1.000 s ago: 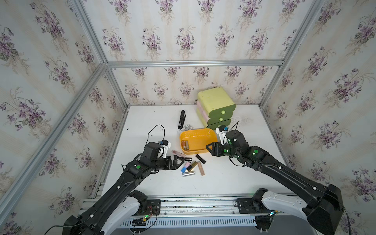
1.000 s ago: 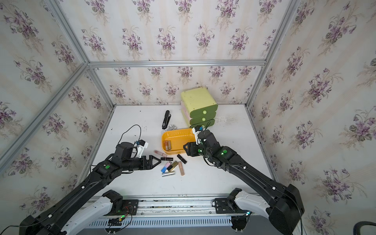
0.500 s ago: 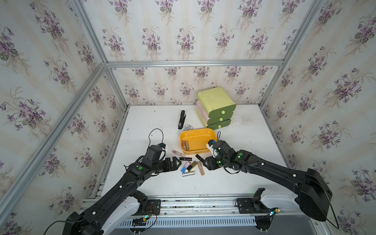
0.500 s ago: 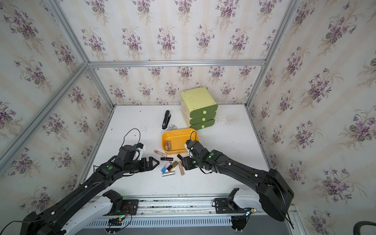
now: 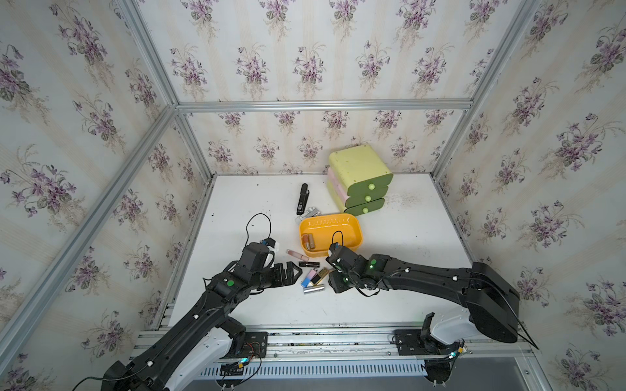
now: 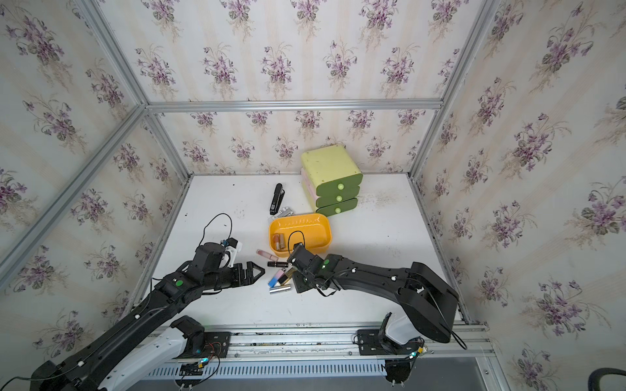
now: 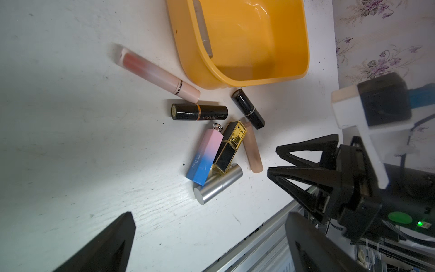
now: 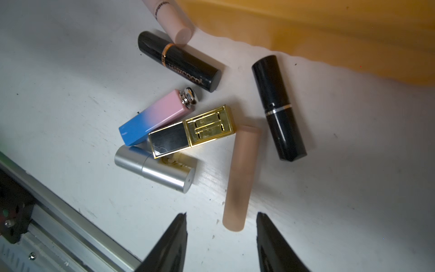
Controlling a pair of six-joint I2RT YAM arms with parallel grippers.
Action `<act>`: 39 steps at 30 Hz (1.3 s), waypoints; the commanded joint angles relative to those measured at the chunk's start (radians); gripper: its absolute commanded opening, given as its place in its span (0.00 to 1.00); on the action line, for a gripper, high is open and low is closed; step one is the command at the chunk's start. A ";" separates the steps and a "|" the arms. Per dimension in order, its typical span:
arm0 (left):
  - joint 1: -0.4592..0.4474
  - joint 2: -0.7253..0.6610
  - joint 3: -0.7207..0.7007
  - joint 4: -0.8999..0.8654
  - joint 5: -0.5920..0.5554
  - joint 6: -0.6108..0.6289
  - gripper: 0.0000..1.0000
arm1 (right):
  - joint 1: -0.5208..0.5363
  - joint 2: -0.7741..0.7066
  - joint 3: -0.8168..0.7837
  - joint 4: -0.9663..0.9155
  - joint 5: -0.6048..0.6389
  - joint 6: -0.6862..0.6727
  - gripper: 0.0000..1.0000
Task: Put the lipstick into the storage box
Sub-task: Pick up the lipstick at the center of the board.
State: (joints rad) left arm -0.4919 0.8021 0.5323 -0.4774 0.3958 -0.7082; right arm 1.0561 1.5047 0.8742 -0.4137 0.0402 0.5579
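Note:
The orange storage box [image 5: 352, 233] [image 6: 318, 233] lies mid-table with two lipsticks [image 5: 308, 241] inside at its left end. In front of it lie several lipsticks: a pink gloss tube [image 7: 155, 73], two black ones [image 7: 200, 112] [image 8: 277, 110], a pink-blue one [image 5: 309, 277], a gold-black one [image 8: 191, 131], a silver one [image 8: 155, 168] and a tan tube [image 8: 242, 176]. My right gripper [image 8: 221, 214] [image 7: 274, 160] is low over the table, open, its jaws either side of the tan tube's near end without touching it. My left gripper [image 5: 294, 272] [image 7: 209, 214] stands wide open left of the pile, holding nothing.
A pale yellow-green three-drawer unit [image 5: 359, 179] stands behind the box. A black stapler [image 5: 302, 199] and small silver items [image 5: 310, 213] lie behind the box's left end. The aluminium front rail [image 5: 305, 335] runs close to the pile. Papered walls enclose the table.
My right arm came away from the box, down and forward to the pile, and its jaws have narrowed around the tan tube's end. The left arm has barely moved.

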 commanded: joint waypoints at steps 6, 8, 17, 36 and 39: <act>-0.004 -0.037 -0.008 -0.021 -0.012 0.018 1.00 | 0.043 0.079 0.047 -0.047 0.097 0.036 0.49; -0.005 -0.047 -0.013 -0.027 -0.012 0.022 1.00 | 0.051 0.098 0.058 -0.050 0.104 0.039 0.48; -0.005 -0.070 -0.017 -0.051 -0.008 0.041 1.00 | 0.064 0.163 0.099 -0.063 0.124 0.046 0.46; -0.005 -0.064 -0.017 -0.051 0.000 0.066 1.00 | 0.066 0.195 0.104 -0.104 0.163 0.074 0.43; -0.005 -0.067 -0.018 -0.052 0.001 0.064 1.00 | 0.066 0.200 0.098 -0.099 0.161 0.074 0.40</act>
State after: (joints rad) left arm -0.4973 0.7376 0.5144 -0.5270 0.3943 -0.6605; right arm 1.1210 1.7004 0.9756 -0.5045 0.1928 0.6220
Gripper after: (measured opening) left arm 0.998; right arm 0.408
